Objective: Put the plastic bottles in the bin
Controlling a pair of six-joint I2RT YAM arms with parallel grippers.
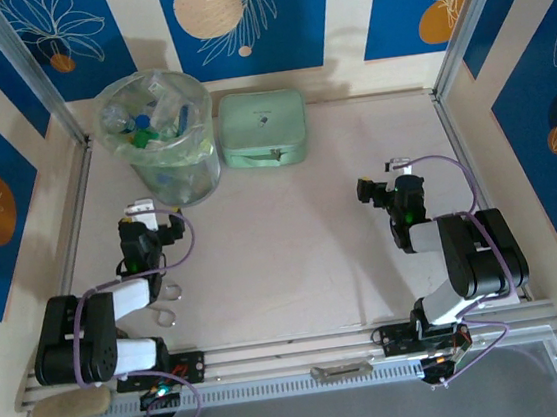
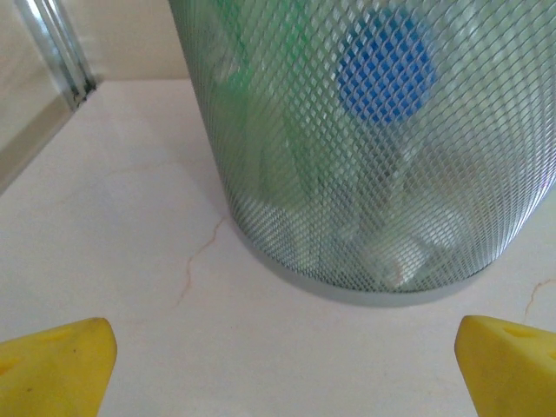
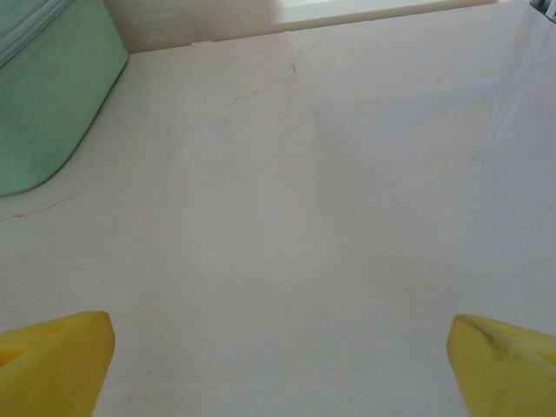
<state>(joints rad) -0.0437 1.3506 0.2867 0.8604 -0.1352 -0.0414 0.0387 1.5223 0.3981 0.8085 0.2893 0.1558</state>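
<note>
Here the bin (image 1: pixel 193 168) stands upright in the far left corner of the table (image 1: pixel 293 247), its long axis vertical and its mouth facing up. It is round, pale green and see-through, with a mesh-patterned wall and a clear bag lining. The bottles (image 1: pixel 152 117) lie jumbled inside, tilted every way, and a blue cap (image 2: pixel 385 65) shows through the wall. The left gripper (image 2: pixel 282 365) faces the bin's base, jaws wide apart and empty. The right gripper (image 3: pixel 278 365) is likewise spread over bare table, near a green case (image 3: pixel 43 95).

Table (image 1: pixel 292 237) centre bare — bin (image 1: pixel 192 173) far-left, case just right of it.
</note>
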